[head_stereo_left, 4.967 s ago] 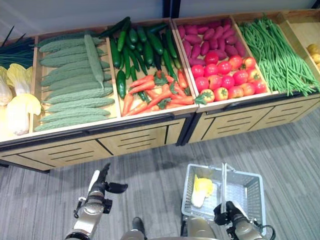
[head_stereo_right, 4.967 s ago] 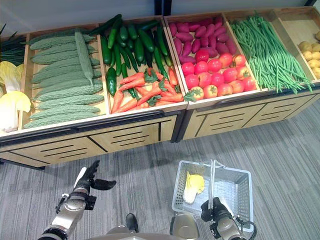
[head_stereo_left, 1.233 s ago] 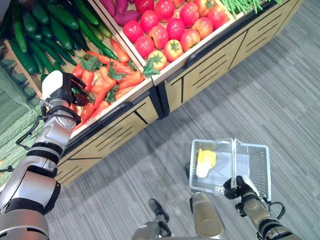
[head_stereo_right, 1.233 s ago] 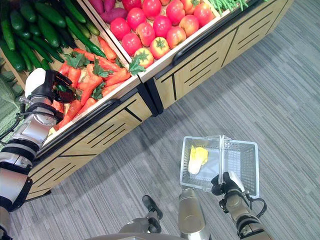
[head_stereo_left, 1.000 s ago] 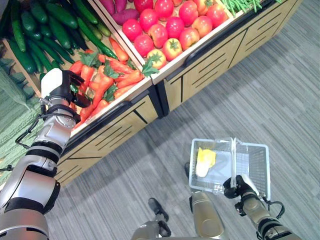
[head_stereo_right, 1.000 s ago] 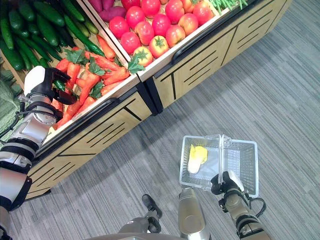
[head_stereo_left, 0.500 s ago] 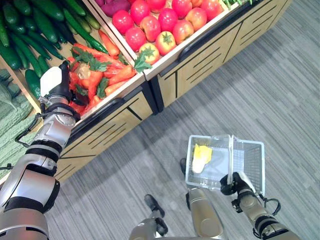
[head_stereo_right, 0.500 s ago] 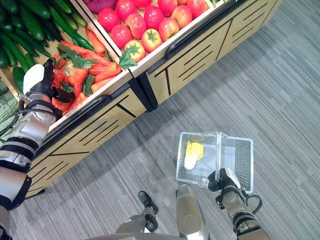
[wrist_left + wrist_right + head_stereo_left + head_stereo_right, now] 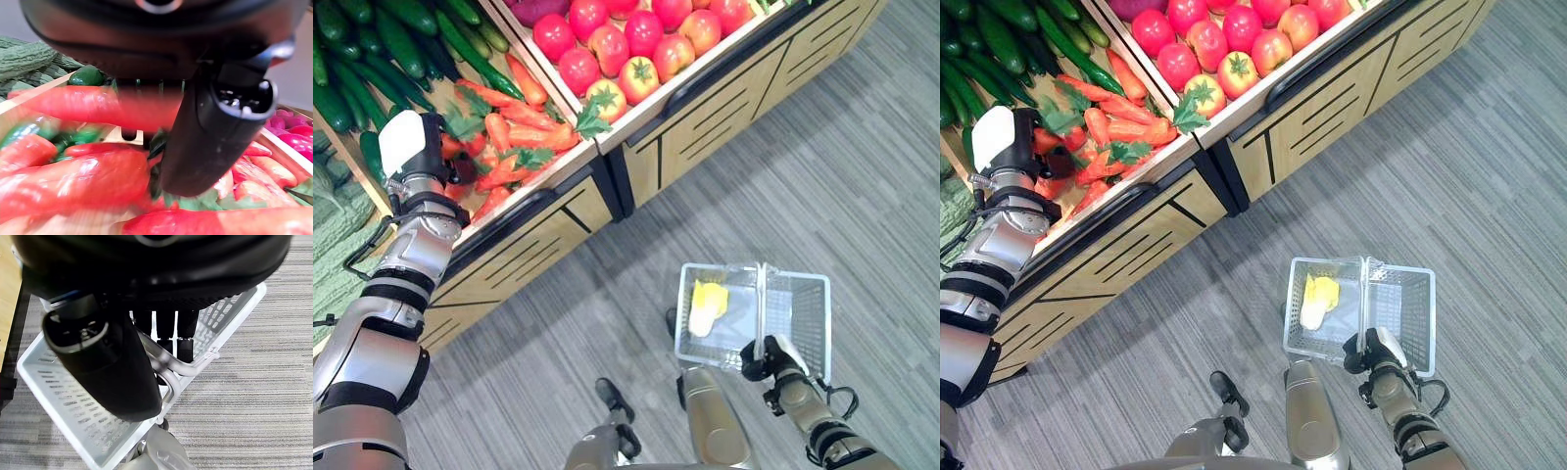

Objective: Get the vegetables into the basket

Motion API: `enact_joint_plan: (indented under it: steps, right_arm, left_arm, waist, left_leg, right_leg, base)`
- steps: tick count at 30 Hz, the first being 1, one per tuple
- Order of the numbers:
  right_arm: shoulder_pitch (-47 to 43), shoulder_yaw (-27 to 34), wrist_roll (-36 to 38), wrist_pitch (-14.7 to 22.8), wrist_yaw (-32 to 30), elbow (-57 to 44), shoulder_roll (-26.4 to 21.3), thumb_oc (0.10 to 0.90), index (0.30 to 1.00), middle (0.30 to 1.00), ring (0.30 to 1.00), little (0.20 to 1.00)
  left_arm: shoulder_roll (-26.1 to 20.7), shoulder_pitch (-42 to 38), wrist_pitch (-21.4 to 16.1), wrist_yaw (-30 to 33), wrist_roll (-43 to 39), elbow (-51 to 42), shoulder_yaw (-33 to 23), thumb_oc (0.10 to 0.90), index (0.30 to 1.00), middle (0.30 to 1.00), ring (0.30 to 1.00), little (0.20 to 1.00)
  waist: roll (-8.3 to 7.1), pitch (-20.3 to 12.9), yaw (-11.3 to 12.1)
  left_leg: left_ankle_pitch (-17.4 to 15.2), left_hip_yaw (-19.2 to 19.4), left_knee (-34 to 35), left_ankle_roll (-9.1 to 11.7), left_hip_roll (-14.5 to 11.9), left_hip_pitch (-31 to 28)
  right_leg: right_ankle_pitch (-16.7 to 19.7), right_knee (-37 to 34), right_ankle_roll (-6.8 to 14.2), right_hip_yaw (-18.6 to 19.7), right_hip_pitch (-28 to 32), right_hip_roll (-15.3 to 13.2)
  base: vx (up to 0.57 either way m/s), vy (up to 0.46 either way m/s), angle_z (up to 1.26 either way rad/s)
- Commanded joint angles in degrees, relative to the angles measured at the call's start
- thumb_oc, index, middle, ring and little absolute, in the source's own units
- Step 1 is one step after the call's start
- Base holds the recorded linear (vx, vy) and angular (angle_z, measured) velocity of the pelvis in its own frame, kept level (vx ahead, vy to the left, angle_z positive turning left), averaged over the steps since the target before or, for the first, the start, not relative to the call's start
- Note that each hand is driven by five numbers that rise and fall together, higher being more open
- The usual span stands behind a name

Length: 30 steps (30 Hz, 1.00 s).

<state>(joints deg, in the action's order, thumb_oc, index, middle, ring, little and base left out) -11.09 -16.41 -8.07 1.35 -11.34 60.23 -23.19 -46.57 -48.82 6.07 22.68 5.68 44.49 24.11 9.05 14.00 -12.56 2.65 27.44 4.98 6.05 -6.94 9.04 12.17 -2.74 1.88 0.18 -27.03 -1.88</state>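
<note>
Left eye view: left hand down in carrot bin, over carrots, beside cucumbers; tomatoes in next bin. Right hand low, holding light grey plastic basket by handle; yellow-white cabbage inside, grey floor beneath.

Left wrist view: fingers and thumb closing round one carrot, more carrots below.

Right wrist view: fingers and thumb wrapped round basket handle.

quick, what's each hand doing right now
Left hand: closing on a carrot in the carrot bin.
Right hand: shut on the basket handle.
</note>
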Motion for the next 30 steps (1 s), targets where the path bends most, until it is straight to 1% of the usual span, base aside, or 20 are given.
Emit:
enact_joint_plan:
  steps: [1, 10, 17, 30]
  right_arm:
    - [6.1, -3.6, -1.1, -2.9, 0.4, 4.6, -1.3, 0.400, 0.300, 0.300, 0.300, 0.300]
    - [6.2, -3.7, -1.3, -3.0, 0.4, 4.7, -1.3, 0.400, 0.300, 0.300, 0.300, 0.300]
    - [6.3, -3.5, -1.4, -3.1, 0.4, 4.9, -1.5, 0.400, 0.300, 0.300, 0.300, 0.300]
    - [7.6, -2.7, -2.9, -2.9, 1.3, 6.5, -2.0, 0.400, 0.300, 0.300, 0.300, 0.300]
  left_arm:
    - [-3.9, -1.7, -0.7, 1.9, 1.1, 0.0, -3.6, 0.400, 0.300, 0.300, 0.300, 0.300]
    - [-3.6, -1.4, -0.5, 1.8, 1.8, -0.6, -3.7, 0.400, 0.300, 0.300, 0.300, 0.300]
    - [-4.1, -0.7, -0.9, 2.4, 2.1, -3.4, -4.3, 0.400, 0.300, 0.300, 0.300, 0.300]
    - [-8.2, 0.5, -3.0, 2.8, 2.8, -7.6, -5.5, 0.400, 0.300, 0.300, 0.300, 0.300]
  waist:
    - [-2.11, -2.9, 0.1]
    - [-2.27, -2.8, 0.3]
    - [-2.45, -2.9, 0.8]
    - [-2.94, -6.0, 1.8]
  left_leg:
    - [6.0, -3.4, 0.0, 3.9, -3.0, 4.2]
    - [6.0, -3.7, 0.0, 3.7, -2.7, 4.7]
    - [5.7, -4.3, 0.0, 3.6, -2.6, 4.0]
    - [4.1, -5.8, 0.0, 3.1, -2.1, -2.2]
  right_leg:
    - [-0.3, -0.9, 5.3, -0.3, 3.5, -1.3]
    - [-0.1, -0.9, 5.2, -0.4, 3.3, -1.3]
    - [-0.4, -0.6, 5.2, -0.8, 4.1, -1.5]
    - [-2.2, -0.5, 5.0, -1.8, 11.0, -2.1]
  base:
    - [0.00, 0.000, 0.00]
    - [0.00, 0.000, 0.00]
    - [0.00, 0.000, 0.00]
    - [0.03, 0.017, 0.07]
